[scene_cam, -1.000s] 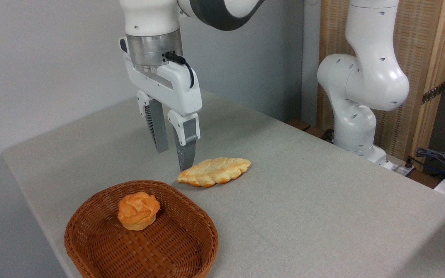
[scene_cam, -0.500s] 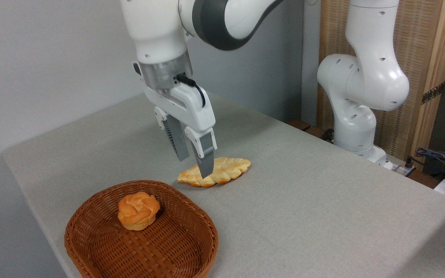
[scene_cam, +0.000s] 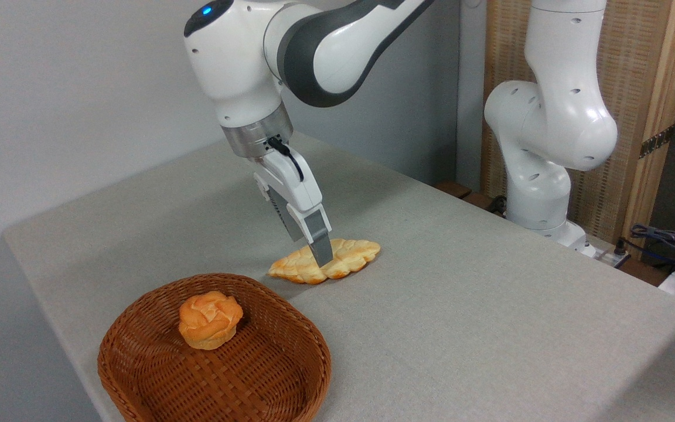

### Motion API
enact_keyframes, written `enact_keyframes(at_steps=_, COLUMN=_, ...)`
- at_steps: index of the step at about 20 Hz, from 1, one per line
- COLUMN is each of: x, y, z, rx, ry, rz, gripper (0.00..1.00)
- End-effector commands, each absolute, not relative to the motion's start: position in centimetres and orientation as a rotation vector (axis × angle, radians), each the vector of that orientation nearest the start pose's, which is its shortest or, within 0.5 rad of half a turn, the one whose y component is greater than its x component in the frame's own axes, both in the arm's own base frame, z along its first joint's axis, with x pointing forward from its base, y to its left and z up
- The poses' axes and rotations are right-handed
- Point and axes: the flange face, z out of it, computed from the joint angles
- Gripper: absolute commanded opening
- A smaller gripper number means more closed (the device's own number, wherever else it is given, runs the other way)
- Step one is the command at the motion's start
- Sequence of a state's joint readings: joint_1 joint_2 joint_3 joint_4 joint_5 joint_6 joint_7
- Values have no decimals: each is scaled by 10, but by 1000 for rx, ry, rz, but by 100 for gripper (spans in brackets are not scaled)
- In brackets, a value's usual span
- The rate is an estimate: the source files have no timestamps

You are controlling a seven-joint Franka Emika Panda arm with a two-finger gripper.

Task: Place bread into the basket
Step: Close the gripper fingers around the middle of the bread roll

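One braided loaf left on the table, and I have the hand coming down on it.

I see the hand [scene_cam: 317, 249] tilted over the braided loaf [scene_cam: 326, 261], its near finger tip in front of the loaf's middle; the far finger is mostly in view to its left, and the fingers stand wide open and do not yet pinch the bread. The loaf lies flat on the table [scene_cam: 460, 316], just beyond the rim of the wicker basket [scene_cam: 308, 346], which holds a small rose-shaped bun [scene_cam: 209, 319] toward its back left. To do this well, I judge I should straddle the loaf across its narrow width near the middle, close gently since it looks soft, lift clear of the rim, and set it down in the free space right of the bun.
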State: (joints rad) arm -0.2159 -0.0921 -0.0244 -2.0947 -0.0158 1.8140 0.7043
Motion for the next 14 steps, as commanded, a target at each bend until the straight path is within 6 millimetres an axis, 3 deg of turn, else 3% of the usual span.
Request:
enact_keyframes(at_steps=1, x=483, y=-128, z=436, rx=-2822, ry=1507, rz=311, gripper=100)
enact_keyframes(at_steps=8, x=491, y=-131, z=415, rx=-2802, ry=1521, rz=336, gripper=100)
enact_keyframes(at_steps=10, x=491, y=-142, z=409, rx=-2785, ry=1547, rz=340, gripper=100)
enact_keyframes(at_steps=14, x=491, y=-143, z=408, rx=-2782, ry=1552, rz=337, gripper=100)
